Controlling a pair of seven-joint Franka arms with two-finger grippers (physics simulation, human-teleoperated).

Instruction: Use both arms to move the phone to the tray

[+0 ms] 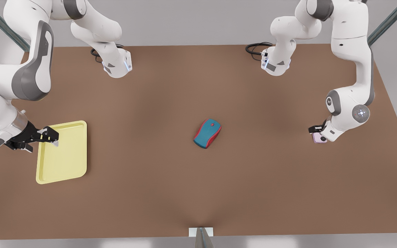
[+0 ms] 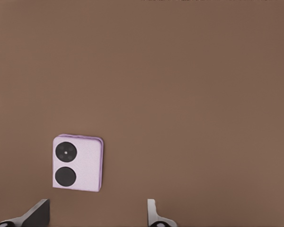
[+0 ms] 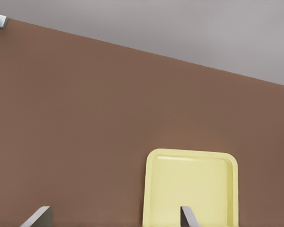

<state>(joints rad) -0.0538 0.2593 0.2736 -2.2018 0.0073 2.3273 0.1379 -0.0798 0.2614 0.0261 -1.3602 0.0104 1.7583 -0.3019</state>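
Observation:
The pale pink phone (image 1: 319, 138) lies flat on the brown table at the front view's right, its two black camera circles facing up. My left gripper (image 1: 317, 132) hovers just over it, and the arm's wrist hides part of the phone. In the left wrist view the phone (image 2: 78, 163) lies just beyond my left gripper (image 2: 95, 216), whose fingers are open with nothing between them. The yellow tray (image 1: 64, 158) sits at the front view's left. My right gripper (image 1: 51, 137) hangs open over the tray's back-left corner. The right wrist view shows the tray (image 3: 191, 182) past the open right gripper (image 3: 113, 217).
A teal-blue and red mouse (image 1: 207, 133) lies mid-table between the phone and the tray. Both arm bases (image 1: 117, 67) (image 1: 276, 65) stand at the table's back edge with black cables (image 1: 255, 48) beside them. Bare brown table lies around the mouse.

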